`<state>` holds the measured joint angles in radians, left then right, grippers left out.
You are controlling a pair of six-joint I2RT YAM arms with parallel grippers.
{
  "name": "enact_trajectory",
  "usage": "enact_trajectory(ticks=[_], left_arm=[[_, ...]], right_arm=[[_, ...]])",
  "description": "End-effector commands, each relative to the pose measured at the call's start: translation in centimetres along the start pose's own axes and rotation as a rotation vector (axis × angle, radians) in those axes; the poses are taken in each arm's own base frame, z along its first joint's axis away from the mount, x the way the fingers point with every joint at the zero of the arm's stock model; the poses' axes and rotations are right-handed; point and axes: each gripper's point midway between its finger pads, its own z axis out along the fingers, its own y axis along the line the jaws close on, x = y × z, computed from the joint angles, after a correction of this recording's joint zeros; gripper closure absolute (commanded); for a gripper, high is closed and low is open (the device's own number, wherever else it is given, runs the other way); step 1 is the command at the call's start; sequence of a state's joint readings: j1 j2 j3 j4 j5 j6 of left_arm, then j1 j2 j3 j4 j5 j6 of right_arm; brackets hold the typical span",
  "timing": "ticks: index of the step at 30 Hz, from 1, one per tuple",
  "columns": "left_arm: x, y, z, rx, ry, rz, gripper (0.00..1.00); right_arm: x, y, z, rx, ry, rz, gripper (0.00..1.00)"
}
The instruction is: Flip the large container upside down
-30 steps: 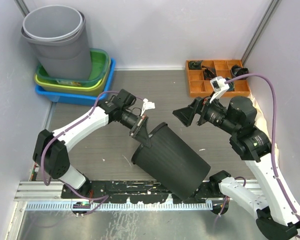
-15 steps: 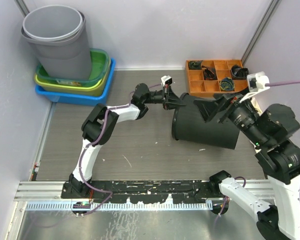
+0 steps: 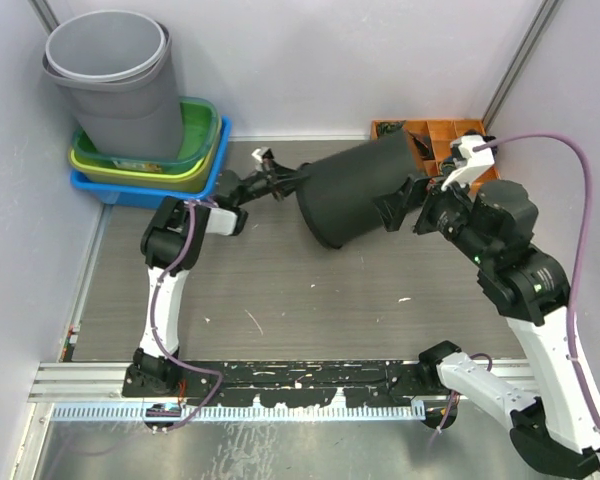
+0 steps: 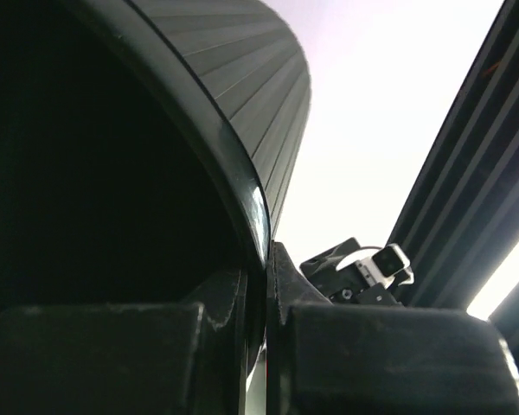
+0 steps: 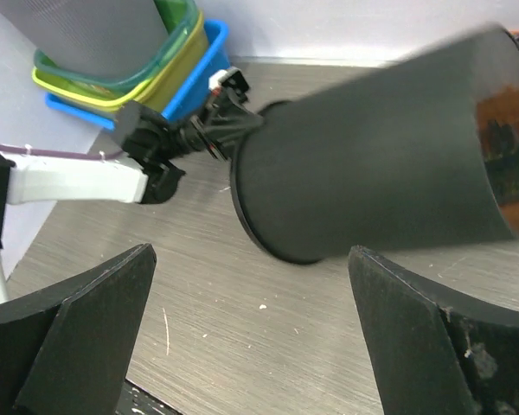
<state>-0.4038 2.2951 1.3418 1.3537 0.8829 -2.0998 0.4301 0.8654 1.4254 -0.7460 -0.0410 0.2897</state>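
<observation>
Grey wood-grain surface (image 3: 280, 290) runs between pale walls (image 3: 380, 60), scuffed in places.

The flip itself is the step in hand, and it looks roughly midway. The left tool (image 3: 283, 183) is clamped on the rim of the large container (image 3: 365, 185). The left wrist view shows one side of the tool inside the mouth and the other outside. The container hangs tilted just beyond that tool, with its mouth at the tool and low and its closed base raised on the far side. The right tool (image 3: 395, 207) stands spread wide and holds nothing. The base end is right in front of it, though I cannot tell if they touch.

The next move probably calls for carrying the base on over the rim until the mouth faces down, then setting the rim flat before letting go. The pinch on a thin rim could slip.

An orange tray (image 3: 445, 140) sits just past the right tool. Grey bins (image 3: 120, 80) stand in stacked tubs (image 3: 195, 160) behind the left tool.
</observation>
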Motion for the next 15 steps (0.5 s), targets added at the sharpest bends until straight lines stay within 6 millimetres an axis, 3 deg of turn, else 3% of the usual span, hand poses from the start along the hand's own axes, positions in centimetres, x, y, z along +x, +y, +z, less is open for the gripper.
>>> enact_trajectory(ticks=[1, 8, 15], left_arm=[[-2.3, 0.5, -4.2, -0.012, -0.043, -0.132, 1.0], [-2.5, 9.2, -9.0, -0.165, -0.064, -0.217, 1.0], [0.5, 13.9, -11.1, -0.264, 0.0, -0.269, 0.99]], right_arm=[[-1.5, 0.2, 1.3, -0.006, -0.056, -0.008, 0.0], [-0.8, 0.4, 2.7, -0.028, -0.059, 0.009, 0.0], [0.2, 0.5, 3.7, -0.05, -0.05, 0.035, 0.0]])
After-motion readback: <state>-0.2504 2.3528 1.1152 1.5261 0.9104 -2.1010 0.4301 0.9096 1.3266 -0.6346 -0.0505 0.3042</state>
